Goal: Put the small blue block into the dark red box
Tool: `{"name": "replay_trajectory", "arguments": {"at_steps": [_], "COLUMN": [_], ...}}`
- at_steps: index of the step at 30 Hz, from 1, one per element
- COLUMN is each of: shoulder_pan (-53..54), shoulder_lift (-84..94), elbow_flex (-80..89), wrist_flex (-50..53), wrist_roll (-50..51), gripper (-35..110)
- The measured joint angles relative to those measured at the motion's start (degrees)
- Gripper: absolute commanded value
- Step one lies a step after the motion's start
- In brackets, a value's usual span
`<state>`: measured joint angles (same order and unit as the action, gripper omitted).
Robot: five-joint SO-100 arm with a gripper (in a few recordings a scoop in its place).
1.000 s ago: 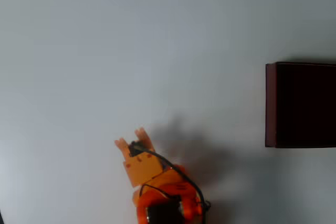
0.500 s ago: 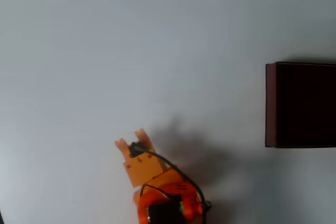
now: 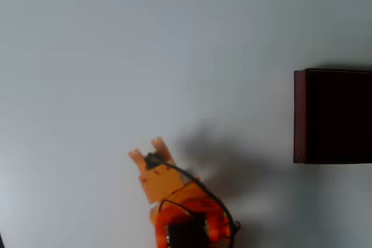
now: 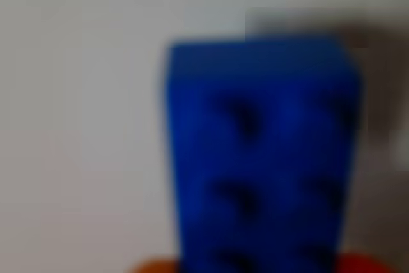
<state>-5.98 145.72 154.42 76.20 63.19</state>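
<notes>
An orange claw [image 3: 147,150] hangs low over a pale, smooth table [image 3: 174,45] in the overhead view, its two stubby fingertips [image 3: 158,143] pointing up the picture and set close together with only a narrow gap between them. From above, whatever sits in that gap is hidden by the fingers themselves. The wrist view answers part of it: a blue block [image 4: 262,151] looms right in front of the claw's camera, badly blurred, a squarish solid of saturated blue with rows of dark dimples across its face, and slivers of orange show against its bottom edge on either side. The block looks to be in the claw's hold, though whether the fingers truly pinch it cannot be told from so soft a picture. A black cable [image 3: 192,181] loops back from the claw over the glossy orange arm [image 3: 186,225]. Far off to the claw's right in the overhead view, well apart from it, stands the box [image 3: 300,115]: square-cornered, thin maroon walls, its inside so dark it reads nearly black, with nothing to be made out in it; its right part runs off the edge of the frame. The claw's grey shadow [image 3: 226,161] spreads over the table toward the box.
</notes>
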Motion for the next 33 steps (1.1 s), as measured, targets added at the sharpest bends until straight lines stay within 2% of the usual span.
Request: {"name": "replay_trajectory", "arguments": {"at_steps": [9,17,26,33], "shoulder_pan": [14.68,29.79,42.63,47.20], "shoulder_lift": [-5.89,-21.80,-46.76,-66.27], "elbow_flex": [-19.42,-38.14,-61.61,-75.32], "wrist_flex": [8.70,8.00,6.42,5.54], "wrist_roll": [-16.70,-30.23,-36.65,-37.79], "gripper": [0,0,0,17]}}
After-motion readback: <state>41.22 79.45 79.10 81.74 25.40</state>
